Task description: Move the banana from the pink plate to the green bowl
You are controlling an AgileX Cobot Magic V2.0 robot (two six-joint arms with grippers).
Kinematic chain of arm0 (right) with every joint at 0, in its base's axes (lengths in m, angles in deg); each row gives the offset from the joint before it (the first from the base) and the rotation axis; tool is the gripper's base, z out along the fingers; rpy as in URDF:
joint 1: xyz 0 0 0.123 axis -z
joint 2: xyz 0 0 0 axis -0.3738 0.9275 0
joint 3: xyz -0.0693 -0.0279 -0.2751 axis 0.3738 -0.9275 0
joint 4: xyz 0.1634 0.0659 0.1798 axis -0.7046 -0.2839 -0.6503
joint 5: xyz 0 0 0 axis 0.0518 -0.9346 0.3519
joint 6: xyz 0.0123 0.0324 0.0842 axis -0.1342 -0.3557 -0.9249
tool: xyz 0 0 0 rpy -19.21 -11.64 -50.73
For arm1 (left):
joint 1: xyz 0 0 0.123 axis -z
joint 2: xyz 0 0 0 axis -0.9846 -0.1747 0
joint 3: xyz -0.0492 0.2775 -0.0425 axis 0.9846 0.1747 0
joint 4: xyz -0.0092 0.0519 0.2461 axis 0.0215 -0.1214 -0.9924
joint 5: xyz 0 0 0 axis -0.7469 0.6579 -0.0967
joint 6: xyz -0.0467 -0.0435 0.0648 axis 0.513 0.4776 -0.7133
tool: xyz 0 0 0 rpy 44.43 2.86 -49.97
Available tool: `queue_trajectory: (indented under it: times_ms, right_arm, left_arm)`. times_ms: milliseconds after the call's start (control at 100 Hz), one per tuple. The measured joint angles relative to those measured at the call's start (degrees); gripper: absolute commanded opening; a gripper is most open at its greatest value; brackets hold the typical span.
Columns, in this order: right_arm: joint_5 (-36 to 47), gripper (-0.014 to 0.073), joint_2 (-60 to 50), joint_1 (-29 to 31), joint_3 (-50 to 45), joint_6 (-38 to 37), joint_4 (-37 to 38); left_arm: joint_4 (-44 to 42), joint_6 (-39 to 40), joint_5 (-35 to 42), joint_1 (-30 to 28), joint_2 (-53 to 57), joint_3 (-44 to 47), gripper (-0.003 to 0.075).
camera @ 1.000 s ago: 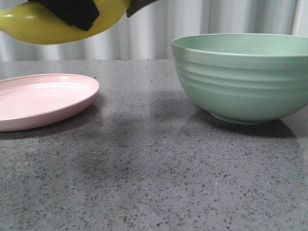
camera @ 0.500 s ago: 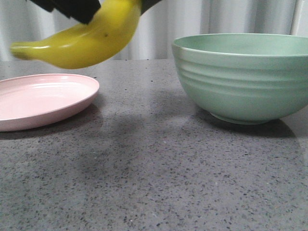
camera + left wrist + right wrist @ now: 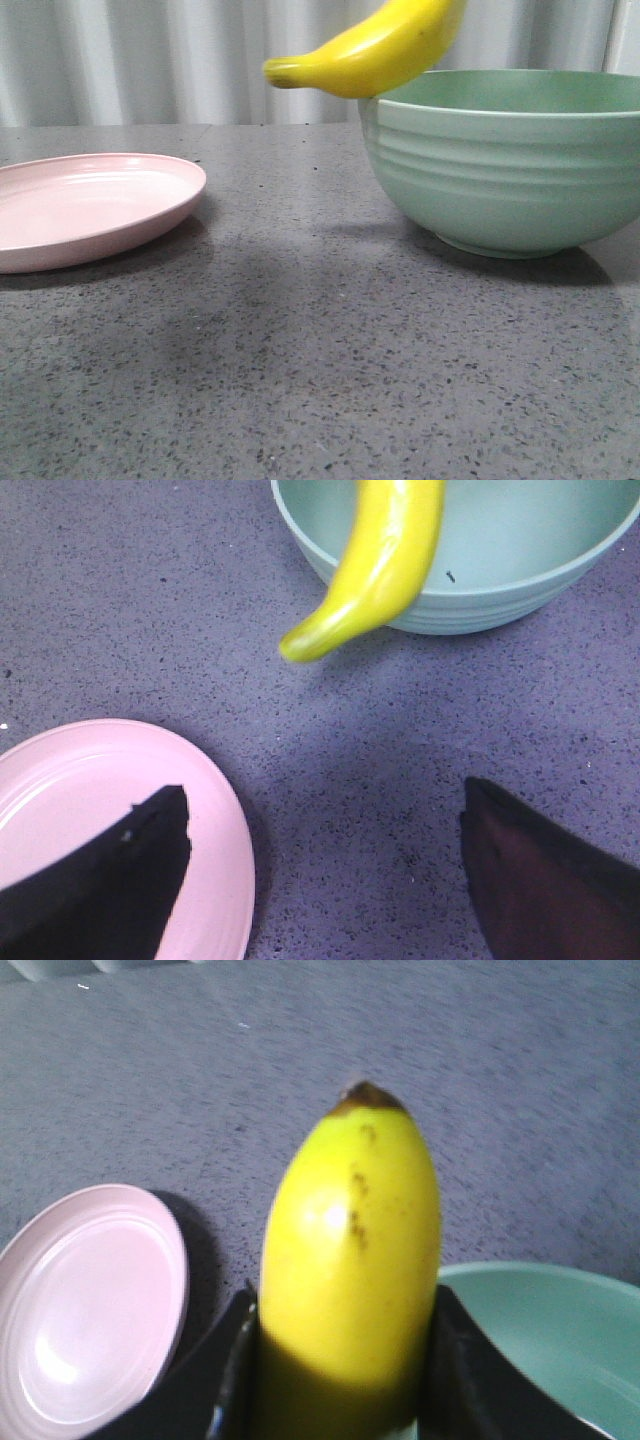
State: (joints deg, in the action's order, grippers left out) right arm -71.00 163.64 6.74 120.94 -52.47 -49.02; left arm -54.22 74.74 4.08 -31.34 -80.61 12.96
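The yellow banana hangs in the air over the near left rim of the green bowl, its tip pointing left. My right gripper is shut on the banana; its fingers are above the front view's top edge. The pink plate lies bare at the left. My left gripper is open and holds nothing, above the table between the plate and the bowl. The banana also shows in the left wrist view, over the bowl's rim.
The grey speckled table stretches between the plate and the bowl and toward the front. A pale ribbed wall stands behind the table.
The banana has moved right, from above the pink plate to over the green bowl's left rim. The black fingers holding it have left the front view.
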Motion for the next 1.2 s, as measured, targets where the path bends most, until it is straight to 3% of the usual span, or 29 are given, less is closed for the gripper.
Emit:
queue_trajectory:
  times_ms: [420, 560, 700, 770, 1140, 1200]
  right_arm:
    - [-4.00, -0.0057, -0.33, 2.65, 0.00, 0.11, 8.42]
    - [-3.89, 0.0078, -0.33, 2.65, 0.00, 0.11, 9.45]
    - [-3.89, 0.0290, -0.33, 2.65, 0.00, 0.11, 9.72]
    - [-3.89, 0.0339, -0.33, 2.65, 0.00, 0.11, 9.72]
    - [-3.88, 0.0345, -0.51, 2.65, 0.00, 0.11, 10.70]
    - [-3.88, 0.0342, -1.14, 2.65, 0.00, 0.11, 11.85]
  left_arm:
    - [-0.10, 0.00, 0.00, 0.00, 0.00, 0.00, 0.0515]
    - [-0.10, 0.00, 0.00, 0.00, 0.00, 0.00, 0.0515]
    - [-0.10, 0.00, 0.00, 0.00, 0.00, 0.00, 0.0515]
    - [-0.10, 0.00, 0.00, 0.00, 0.00, 0.00, 0.0515]
    - [0.12, 0.65, 0.00, 0.00, 0.17, 0.00, 0.0513]
    - [0.12, 0.86, 0.00, 0.00, 0.39, 0.00, 0.0481]
